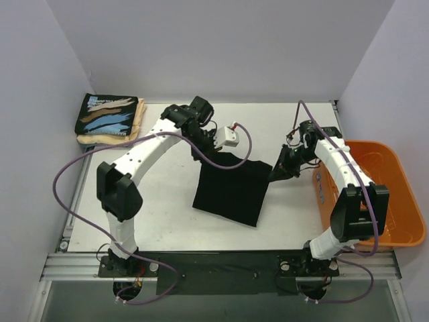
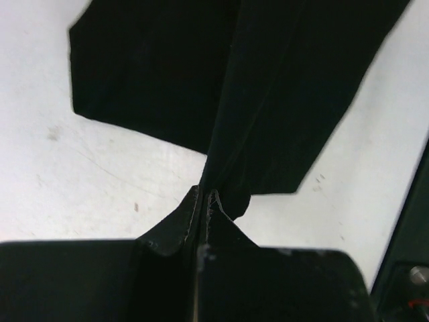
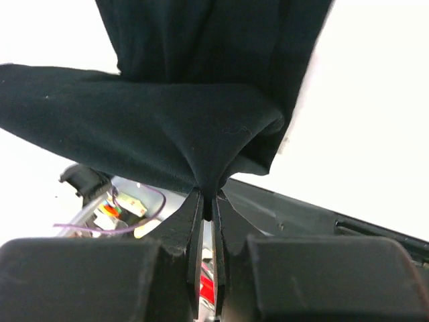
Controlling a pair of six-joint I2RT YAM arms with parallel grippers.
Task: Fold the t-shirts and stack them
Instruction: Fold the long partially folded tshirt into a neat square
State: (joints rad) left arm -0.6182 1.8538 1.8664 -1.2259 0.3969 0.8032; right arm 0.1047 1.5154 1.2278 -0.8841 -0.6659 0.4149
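Plain black t-shirt (image 1: 231, 191) pinched tight by left gripper (image 2: 204, 201), another edge clamped in right gripper (image 3: 208, 201), cloth spread just beyond both fingertips

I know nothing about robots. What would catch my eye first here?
A black shirt sits in the middle, its far edge pinched by the left gripper and the right gripper. An orange basket stands at the right edge, and folded shirts are piled in the far left corner.
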